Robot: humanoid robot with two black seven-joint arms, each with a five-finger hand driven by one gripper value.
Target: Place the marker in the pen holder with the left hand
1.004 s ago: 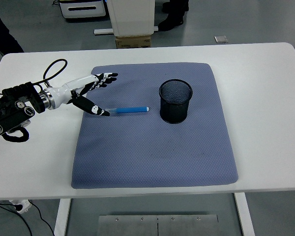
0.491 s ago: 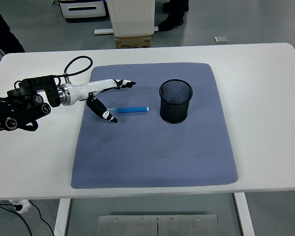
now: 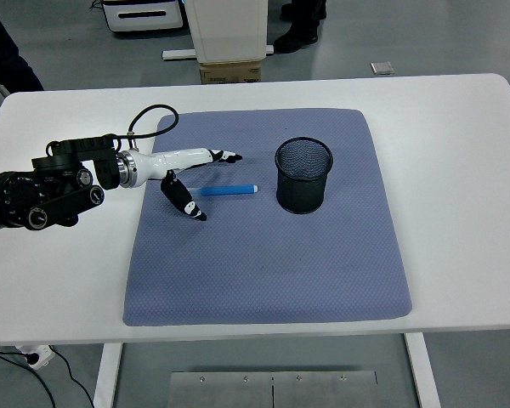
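Here the blue marker (image 3: 228, 190) lies flat, pointing sideways toward the pen holder (image 3: 303, 175), left hand (image 3: 191, 174) spread open above it.

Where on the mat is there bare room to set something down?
The mat's whole near half, below the marker and pen holder, is bare. So is the strip right of the holder and the band along the far edge. It is crowded mid-left, where the left hand spreads beside the marker.
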